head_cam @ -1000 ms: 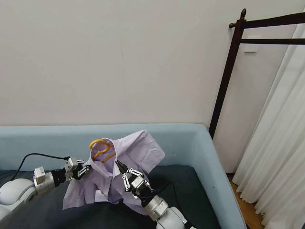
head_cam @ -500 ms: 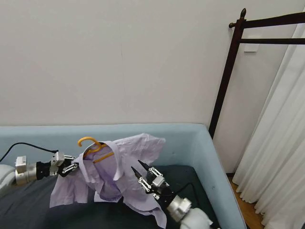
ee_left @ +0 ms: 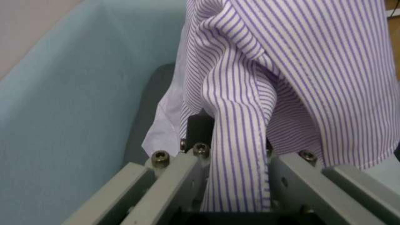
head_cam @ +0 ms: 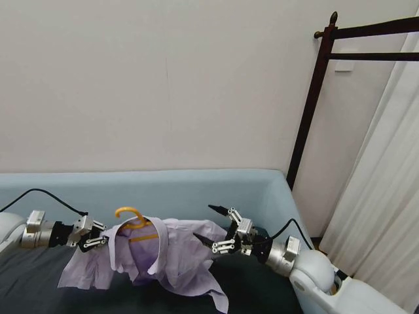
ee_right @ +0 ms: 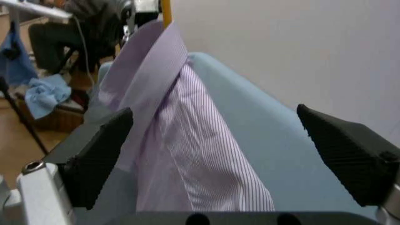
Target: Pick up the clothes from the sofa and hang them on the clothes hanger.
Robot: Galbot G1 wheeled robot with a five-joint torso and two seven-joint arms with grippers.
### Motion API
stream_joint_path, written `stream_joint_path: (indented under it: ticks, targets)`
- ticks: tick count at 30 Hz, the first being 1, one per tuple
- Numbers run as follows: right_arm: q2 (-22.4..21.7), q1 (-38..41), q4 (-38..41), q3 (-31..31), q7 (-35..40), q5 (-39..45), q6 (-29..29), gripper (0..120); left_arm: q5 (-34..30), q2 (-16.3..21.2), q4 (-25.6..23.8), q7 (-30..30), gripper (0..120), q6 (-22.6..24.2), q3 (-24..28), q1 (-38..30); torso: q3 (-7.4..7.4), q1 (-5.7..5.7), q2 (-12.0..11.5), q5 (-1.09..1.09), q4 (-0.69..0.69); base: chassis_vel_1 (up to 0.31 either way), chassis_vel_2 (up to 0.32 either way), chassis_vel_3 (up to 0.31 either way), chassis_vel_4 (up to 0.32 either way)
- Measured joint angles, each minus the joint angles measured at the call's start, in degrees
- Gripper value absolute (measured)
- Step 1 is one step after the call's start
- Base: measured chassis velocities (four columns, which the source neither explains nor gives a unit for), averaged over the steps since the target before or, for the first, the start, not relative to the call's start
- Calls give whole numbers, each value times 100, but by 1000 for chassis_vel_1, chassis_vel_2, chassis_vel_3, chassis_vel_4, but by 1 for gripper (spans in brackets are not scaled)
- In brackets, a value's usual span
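The left gripper (head_cam: 97,235) is clamped on a fold of the striped shirt (head_cam: 167,252). The shirt spreads away from it on an orange hanger (head_cam: 133,215), over the sofa (head_cam: 262,190). The right gripper (head_cam: 204,222) is spread wide at the shirt's opposite edge, holding nothing.

1. White rounded shells cover the left arm (head_cam: 10,226) and right arm (head_cam: 313,269), with silver wrist cuffs.
2. The left gripper (head_cam: 93,237) and right gripper (head_cam: 203,222) are black with silver linkages.
3. A black cable (head_cam: 46,194) loops from each wrist.
4. Grey fingers (ee_left: 134,183) carry round screws (ee_left: 160,157).
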Motion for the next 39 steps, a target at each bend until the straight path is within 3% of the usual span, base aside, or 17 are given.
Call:
stream_joint_path:
  ticks: [7, 15, 30, 36, 39]
  targets:
    - [211, 154, -301, -85, -360, -357, -273, 97, 155, -71, -107, 20, 1, -83, -26, 77, 0, 0, 0, 0, -1, 0, 0, 0, 0]
    - [442, 245, -577, -86, -789, -766, -434, 65, 332, -137, -149, 108, 1, -133, -28, 104, 0, 0, 0, -1, -1, 0, 0, 0, 0]
    - [546, 229, -612, -6, -1349, -704, -428, 10, 376, -198, -165, 152, 1, -236, -23, 101, 0, 0, 0, -1, -1, 0, 0, 0, 0]
    - [511, 242, -573, -3, -1466, -520, -472, 7, 330, -214, -143, 161, 1, -430, -28, 100, 0, 0, 0, -1, -1, 0, 0, 0, 0]
    - [442, 261, -488, 22, -1482, -337, -559, 7, 204, -212, -125, 183, 10, -644, -84, 97, 0, 0, 0, 0, -1, 0, 0, 0, 0]
